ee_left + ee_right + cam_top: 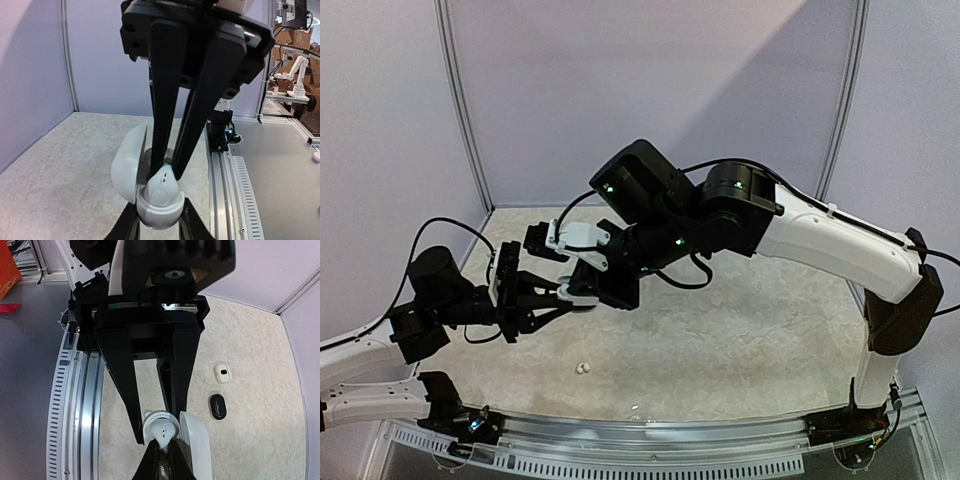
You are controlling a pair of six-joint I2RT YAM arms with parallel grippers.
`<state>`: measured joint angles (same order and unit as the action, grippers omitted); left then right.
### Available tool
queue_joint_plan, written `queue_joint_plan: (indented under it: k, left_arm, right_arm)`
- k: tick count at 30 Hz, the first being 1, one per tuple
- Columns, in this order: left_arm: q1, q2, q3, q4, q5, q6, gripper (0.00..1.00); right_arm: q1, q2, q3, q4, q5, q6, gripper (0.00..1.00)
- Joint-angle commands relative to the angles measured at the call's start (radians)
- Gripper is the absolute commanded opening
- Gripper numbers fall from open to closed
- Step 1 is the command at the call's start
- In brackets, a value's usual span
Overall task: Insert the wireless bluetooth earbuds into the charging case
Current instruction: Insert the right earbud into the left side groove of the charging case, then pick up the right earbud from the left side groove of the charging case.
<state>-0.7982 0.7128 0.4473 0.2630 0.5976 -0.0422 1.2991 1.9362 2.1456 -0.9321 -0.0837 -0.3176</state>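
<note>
One tiny bud point(163, 176), pinched by the right gripper point(163, 445) over the case point(159, 202); the left gripper point(159, 222) clamps its sides. Looks light, slick.

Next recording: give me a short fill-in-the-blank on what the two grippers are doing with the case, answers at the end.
1. The left gripper holds the white charging case with its lid ___.
2. The right gripper pinches a ___ earbud at the case's mouth.
3. The ___ gripper's fingers stand wider apart than the other's.
Missing words: open; white; left.
</note>
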Motion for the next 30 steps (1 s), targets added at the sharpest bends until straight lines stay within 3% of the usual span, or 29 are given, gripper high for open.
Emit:
queue_joint_plan:
  k: [1,6,16,30]
  left_arm:
    - [-0.006,-0.033,0.057,0.185,-0.001,-0.014,0.00]
    - [-0.006,-0.033,0.054,0.171,-0.006,-0.025,0.00]
    - [0.004,-0.039,0.025,0.124,-0.039,-0.141,0.00]
    - [0.018,-0.045,0.019,0.101,-0.059,-0.154,0.00]
  right_arm:
    - [0.008,0.032,-0.046,-0.059,-0.002,0.013,0.07]
    - [0.009,0.023,-0.043,-0.039,0.005,0.027,0.15]
    - [0.008,-0.034,-0.045,-0.025,0.015,0.028,0.19]
    - [0.005,-0.093,-0.048,0.038,0.054,0.032,0.24]
